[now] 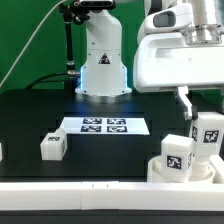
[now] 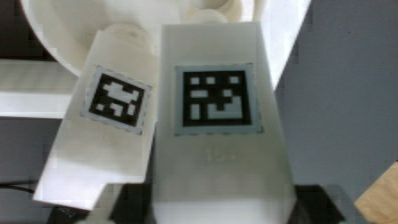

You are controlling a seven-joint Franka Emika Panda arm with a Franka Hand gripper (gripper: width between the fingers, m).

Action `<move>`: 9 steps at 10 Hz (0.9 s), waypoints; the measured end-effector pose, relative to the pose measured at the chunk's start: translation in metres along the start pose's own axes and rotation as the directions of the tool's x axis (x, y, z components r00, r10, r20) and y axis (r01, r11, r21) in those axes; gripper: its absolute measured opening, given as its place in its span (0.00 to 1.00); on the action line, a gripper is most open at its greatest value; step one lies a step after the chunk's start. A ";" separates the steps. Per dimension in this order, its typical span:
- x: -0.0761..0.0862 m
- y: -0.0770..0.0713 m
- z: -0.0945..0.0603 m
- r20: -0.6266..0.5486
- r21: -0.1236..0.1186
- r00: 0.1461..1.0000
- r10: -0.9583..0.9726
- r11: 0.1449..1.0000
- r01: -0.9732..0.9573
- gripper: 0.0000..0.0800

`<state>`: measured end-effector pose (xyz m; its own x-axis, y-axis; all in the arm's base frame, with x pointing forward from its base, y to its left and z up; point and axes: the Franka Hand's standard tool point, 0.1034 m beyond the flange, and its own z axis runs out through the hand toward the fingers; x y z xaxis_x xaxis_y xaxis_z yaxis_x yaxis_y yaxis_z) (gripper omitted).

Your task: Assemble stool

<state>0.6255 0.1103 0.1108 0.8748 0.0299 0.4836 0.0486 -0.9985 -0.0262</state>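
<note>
The white round seat [image 1: 160, 174] lies at the front on the exterior view's right. One white tagged leg [image 1: 176, 155] stands upright in it. My gripper [image 1: 203, 112] is shut on a second white tagged leg [image 1: 208, 134], held just above the seat beside the first. In the wrist view my gripper [image 2: 217, 202] clamps this leg [image 2: 217, 110] between the dark fingers [image 2: 128, 200], and the standing leg [image 2: 111, 110] leans close alongside it. The seat rim [image 2: 80, 35] shows behind them. A loose leg [image 1: 52, 146] lies on the black table toward the exterior view's left.
The marker board [image 1: 104, 126] lies flat mid-table. The white robot base [image 1: 103, 62] stands behind it. Another white part [image 1: 1, 151] shows at the exterior view's left edge. A long white strip [image 1: 70, 186] runs along the table's front.
</note>
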 end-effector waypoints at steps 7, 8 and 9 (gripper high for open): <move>-0.004 -0.001 -0.004 0.002 0.002 1.000 -0.003 1.000 0.003 0.42; -0.008 -0.002 -0.001 0.009 0.001 1.000 -0.005 1.000 0.005 0.42; -0.010 -0.002 0.002 0.014 0.000 1.000 -0.006 1.000 0.006 0.42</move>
<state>0.6175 0.1119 0.1045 0.8811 0.0366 0.4716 0.0538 -0.9983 -0.0230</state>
